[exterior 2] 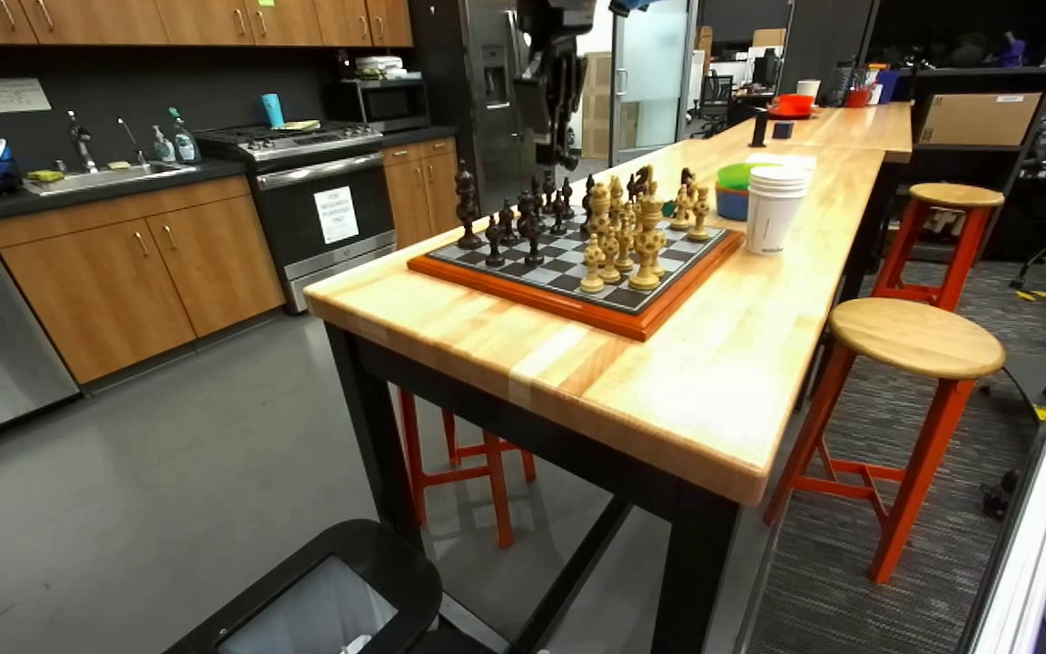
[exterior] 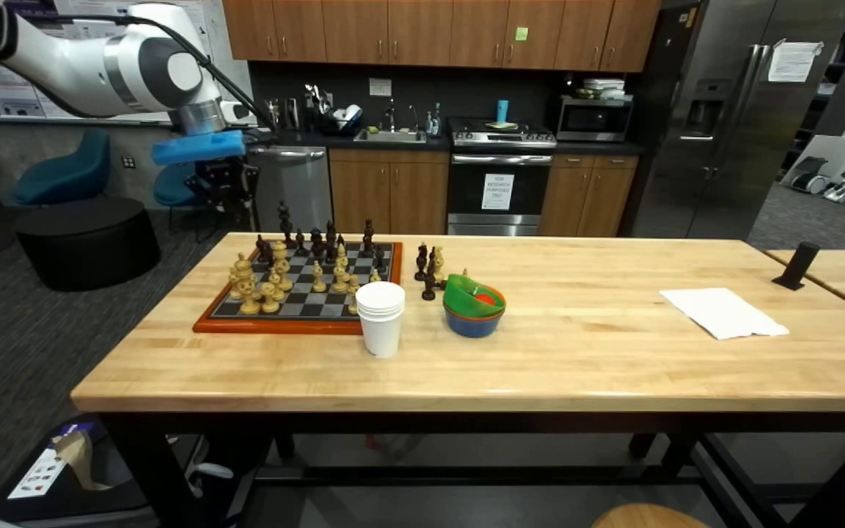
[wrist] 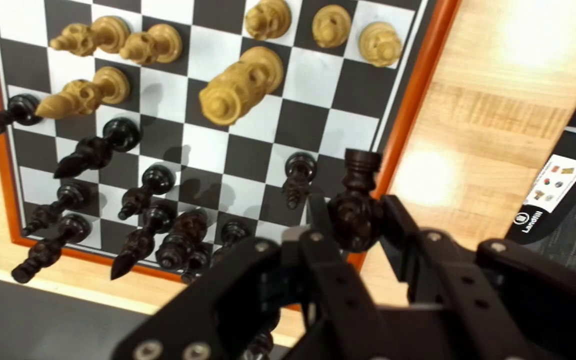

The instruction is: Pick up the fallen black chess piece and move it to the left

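At left in an exterior view, raised above the tabletop [exterior: 576, 359], is the end effector [wrist: 357, 212]; the wrist view shows it closed to the width of a black piece [wrist: 361, 172], gripping it, overlapping the rim of the board [exterior: 283, 327]. Rightward come black pieces [exterior: 331, 243] and pale pieces [exterior: 282, 268] on the board, white cups [exterior: 381, 323] by its near right corner, more pieces [exterior: 430, 271], nested bowls [exterior: 474, 326] and paper [exterior: 723, 313].

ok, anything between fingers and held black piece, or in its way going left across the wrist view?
Between the fingers and the held black chess piece, nothing visible. Leftward, an upright black chess piece on the chessboard shows first and could snag it if carried low.
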Tool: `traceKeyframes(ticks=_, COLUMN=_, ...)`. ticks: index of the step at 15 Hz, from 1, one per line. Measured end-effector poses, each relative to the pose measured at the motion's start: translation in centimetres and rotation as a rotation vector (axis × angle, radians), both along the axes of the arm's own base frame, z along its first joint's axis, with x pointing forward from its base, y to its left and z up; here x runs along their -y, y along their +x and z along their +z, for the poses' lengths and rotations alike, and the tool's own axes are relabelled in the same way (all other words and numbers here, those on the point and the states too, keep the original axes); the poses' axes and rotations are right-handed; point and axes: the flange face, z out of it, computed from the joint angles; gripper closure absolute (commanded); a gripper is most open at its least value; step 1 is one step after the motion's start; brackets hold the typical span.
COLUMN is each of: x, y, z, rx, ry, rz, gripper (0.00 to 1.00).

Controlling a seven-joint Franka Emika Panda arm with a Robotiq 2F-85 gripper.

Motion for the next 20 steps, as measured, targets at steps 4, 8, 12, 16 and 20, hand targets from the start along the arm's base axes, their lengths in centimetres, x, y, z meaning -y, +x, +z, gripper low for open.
traceKeyframes(ticks=4, x=-2.3, y=-2.6, z=-0.9, rx=-0.025, ry=-0.002, rz=-0.001, gripper=0.93)
traceKeyframes(ticks=8, x=-2.9, y=-3.2, z=-1.9, rx=-0.046, ry=-0.006, rz=0.006, gripper=0.93)
traceKeyframes(ticks=12, x=-2.9, y=-2.8, z=-3.1, rx=-0.064, ry=-0.006, rz=0.007, gripper=0.93)
traceKeyframes(ticks=16, x=-2.3, y=-1.5, z=-4.7, rx=-0.082, ry=-0.003, rz=0.006, gripper=0.93)
traceKeyframes(ticks=20, x=-1.0, y=0.3, z=-6.5, rx=-0.103, ry=-0.003, rz=0.012, gripper=0.93)
